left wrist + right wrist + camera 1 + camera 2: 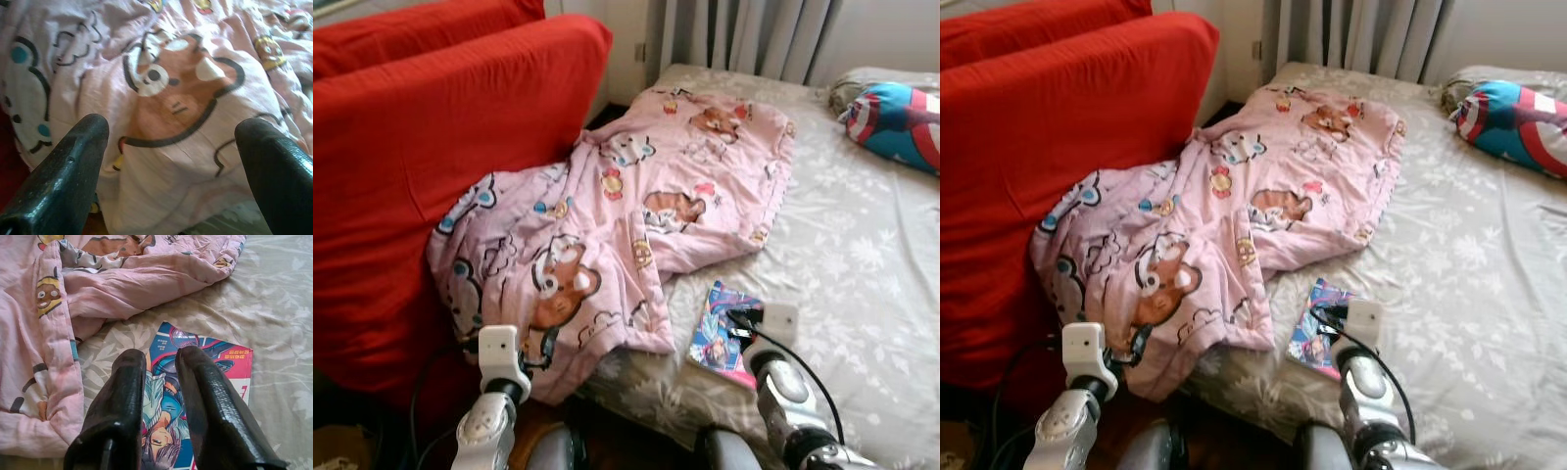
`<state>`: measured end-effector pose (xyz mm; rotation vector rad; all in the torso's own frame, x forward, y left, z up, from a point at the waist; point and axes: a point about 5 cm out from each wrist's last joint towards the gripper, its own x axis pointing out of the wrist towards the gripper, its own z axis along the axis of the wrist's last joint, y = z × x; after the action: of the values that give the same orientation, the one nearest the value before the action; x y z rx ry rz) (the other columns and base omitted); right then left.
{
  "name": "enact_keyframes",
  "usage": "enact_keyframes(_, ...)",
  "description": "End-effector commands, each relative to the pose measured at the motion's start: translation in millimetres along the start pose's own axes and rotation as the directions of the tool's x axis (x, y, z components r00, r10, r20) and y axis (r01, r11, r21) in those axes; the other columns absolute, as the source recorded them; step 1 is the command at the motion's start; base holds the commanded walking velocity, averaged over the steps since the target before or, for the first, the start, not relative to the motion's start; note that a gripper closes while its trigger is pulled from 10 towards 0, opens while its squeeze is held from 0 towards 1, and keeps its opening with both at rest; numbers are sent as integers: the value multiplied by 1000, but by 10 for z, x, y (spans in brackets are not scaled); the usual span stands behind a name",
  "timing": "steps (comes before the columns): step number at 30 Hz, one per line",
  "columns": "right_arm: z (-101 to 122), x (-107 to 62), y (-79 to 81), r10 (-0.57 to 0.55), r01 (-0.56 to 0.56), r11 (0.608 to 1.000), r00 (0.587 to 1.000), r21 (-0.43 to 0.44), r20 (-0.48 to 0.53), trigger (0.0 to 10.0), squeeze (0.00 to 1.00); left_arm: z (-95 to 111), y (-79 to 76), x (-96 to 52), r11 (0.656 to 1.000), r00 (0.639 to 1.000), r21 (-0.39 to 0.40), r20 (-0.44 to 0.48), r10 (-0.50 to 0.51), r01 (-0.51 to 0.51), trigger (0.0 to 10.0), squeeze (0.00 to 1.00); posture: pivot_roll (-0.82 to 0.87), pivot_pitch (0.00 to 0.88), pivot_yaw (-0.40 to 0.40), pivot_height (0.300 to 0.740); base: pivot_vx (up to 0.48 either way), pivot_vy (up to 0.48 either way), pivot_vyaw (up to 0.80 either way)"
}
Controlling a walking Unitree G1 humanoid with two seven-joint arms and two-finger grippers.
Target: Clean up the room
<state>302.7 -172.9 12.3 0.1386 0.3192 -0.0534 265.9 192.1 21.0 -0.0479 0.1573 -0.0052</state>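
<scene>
A bed [862,264] with a grey, leaf-patterned sheet stretches ahead of me, grey curtains [734,34] hanging behind its far edge and a red sofa [431,147] pressed against its left side. A pink cartoon-print blanket [636,196] lies crumpled across the bed's left part, its near end spilling over the edge beside the sofa. A star-and-stripe shield pillow [901,117] rests at the far right corner. Just beside the blanket's near right edge a colourful comic book [205,382] lies flat on the sheet. My right gripper [161,367] hangs right over that book with its fingers drawn close, only a thin gap between them and nothing pinched; the tips don't touch the cover. My left gripper [171,142] is spread wide, gripping nothing, poised over the blanket's hanging end where a brown bear face is printed.
</scene>
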Motion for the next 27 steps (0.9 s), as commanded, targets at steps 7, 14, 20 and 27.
enact_keyframes(7,-9,1,-110,-95,96,995,995,37,-31,10000,0,166,-32,57,999,999,8,32,-43,43,10000,0,-21,191,17,626,0,0,0)
enact_keyframes(14,17,19,-201,-158,163,982,986,90,-59,10000,0,262,43,-17,999,998,24,51,-41,39,10000,0,21,264,42,626,0,0,0)
enact_keyframes(20,-14,16,-202,-196,207,970,976,127,-90,10000,0,315,53,-167,999,998,30,46,-43,41,10000,0,64,314,65,626,0,0,0)
enact_keyframes(27,-10,18,-209,-233,248,950,968,192,-96,10000,1000,398,96,-293,998,998,46,36,-45,43,10000,0,89,347,85,626,0,0,0)
